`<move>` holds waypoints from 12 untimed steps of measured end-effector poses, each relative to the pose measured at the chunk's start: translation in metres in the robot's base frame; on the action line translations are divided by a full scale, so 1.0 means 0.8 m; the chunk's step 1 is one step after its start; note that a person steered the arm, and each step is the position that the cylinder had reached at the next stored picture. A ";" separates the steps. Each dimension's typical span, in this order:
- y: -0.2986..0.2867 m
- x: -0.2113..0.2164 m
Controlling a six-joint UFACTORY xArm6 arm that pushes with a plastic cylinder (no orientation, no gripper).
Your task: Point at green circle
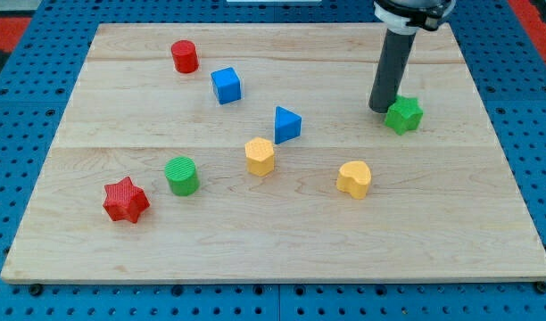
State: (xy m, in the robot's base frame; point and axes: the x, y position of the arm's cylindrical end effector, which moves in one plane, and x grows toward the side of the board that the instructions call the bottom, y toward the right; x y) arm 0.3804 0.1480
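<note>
The green circle (181, 175) is a short green cylinder standing at the lower left of the wooden board (273, 241). My tip (381, 109) is the lower end of the dark rod at the view's upper right. It rests right beside the green star (404, 115), on that block's left side. The green circle lies far to the left of my tip and lower in the view, with the blue triangle (287, 124) and the yellow hexagon (260, 156) between them.
A red star (126, 200) sits just left of the green circle. A red cylinder (185, 56) and a blue cube (227, 86) stand at the upper left. A yellow heart (354, 178) lies right of centre. Blue pegboard surrounds the board.
</note>
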 end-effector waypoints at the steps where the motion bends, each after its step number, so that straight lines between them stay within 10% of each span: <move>1: -0.073 -0.003; 10: -0.267 -0.012; 12: -0.325 0.063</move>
State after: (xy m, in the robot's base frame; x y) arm 0.4312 -0.1121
